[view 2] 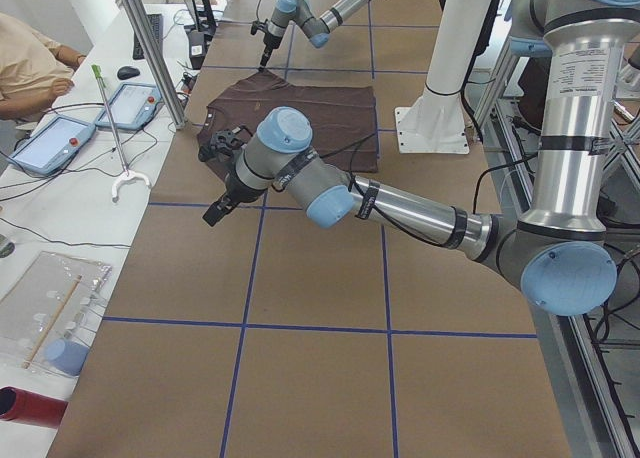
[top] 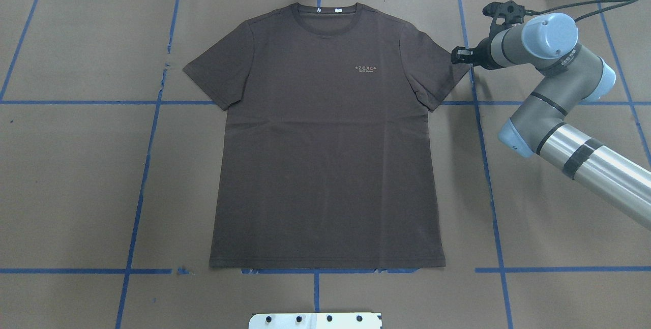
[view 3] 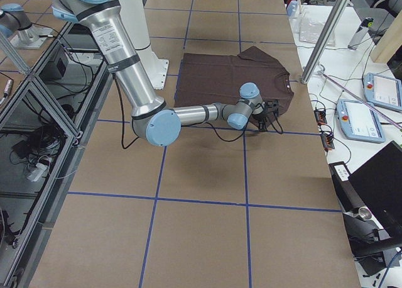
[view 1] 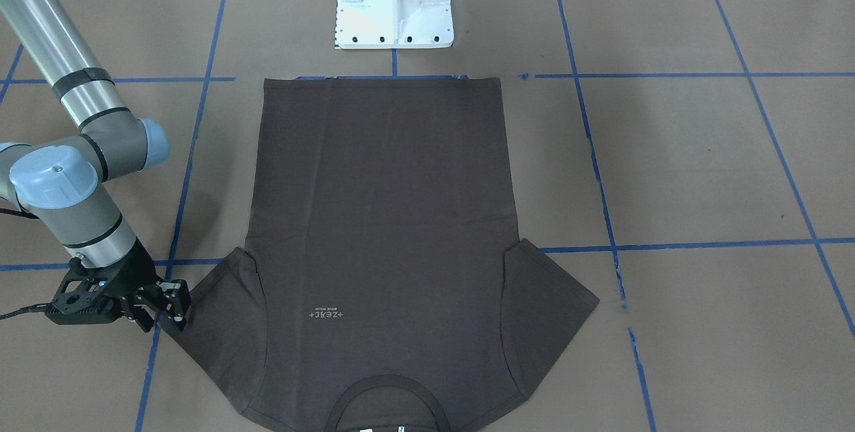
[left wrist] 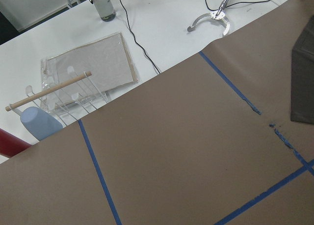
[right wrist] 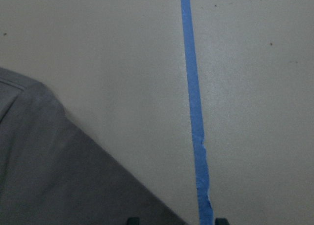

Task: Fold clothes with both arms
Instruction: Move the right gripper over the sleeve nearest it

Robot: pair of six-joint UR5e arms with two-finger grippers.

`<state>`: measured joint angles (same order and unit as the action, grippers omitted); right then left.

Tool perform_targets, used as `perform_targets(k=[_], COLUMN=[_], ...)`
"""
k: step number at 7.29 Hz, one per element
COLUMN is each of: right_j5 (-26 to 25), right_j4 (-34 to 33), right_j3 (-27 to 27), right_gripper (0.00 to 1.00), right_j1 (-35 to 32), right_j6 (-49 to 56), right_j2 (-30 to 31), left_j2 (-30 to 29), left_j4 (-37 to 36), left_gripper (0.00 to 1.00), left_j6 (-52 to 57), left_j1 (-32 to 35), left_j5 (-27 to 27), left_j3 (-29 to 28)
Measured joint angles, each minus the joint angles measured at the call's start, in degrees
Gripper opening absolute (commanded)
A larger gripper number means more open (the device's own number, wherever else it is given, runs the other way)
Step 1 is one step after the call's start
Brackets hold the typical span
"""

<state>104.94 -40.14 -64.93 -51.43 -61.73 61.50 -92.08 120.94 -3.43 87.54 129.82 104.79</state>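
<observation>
The dark brown T-shirt (top: 325,156) lies flat, chest up, on the brown paper table. Its collar points away from the robot and its hem is near the pedestal. It also shows in the front-facing view (view 1: 381,218). My right gripper (top: 457,56) is low at the outer edge of the shirt's sleeve (view 1: 220,325). In the right wrist view its two fingertips (right wrist: 132,220) stand apart, with the sleeve's edge (right wrist: 59,176) between them, and it is closing. My left gripper (view 2: 215,213) hovers over bare paper beside the shirt. It shows only in the left side view, so I cannot tell its state.
The white pedestal (view 1: 394,1) stands behind the hem. Blue tape lines (top: 147,166) cross the paper. A white side table with pendants (view 2: 130,103), cables and a person (view 2: 30,63) runs along the far edge. A plastic rack (left wrist: 73,87) and bottle lie off the paper.
</observation>
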Motion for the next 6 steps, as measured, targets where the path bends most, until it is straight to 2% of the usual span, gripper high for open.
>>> perform_targets(k=[2,6], right_j5=[-0.08,-0.27], right_j4=[-0.02,-0.1], right_j3=[0.01,-0.11], right_gripper=[0.0,0.0], right_j1=[0.08,0.2], right_j6=[-0.04,0.26], right_j2=[-0.06,-0.05], left_j2=[-0.03,0.02], left_j4=[-0.04,0.0], left_gripper=[1.0,1.0], left_j6=[0.0,0.08], left_j1=[0.0,0.0], left_j5=[0.01,0.08], left_j3=[0.06,0.07])
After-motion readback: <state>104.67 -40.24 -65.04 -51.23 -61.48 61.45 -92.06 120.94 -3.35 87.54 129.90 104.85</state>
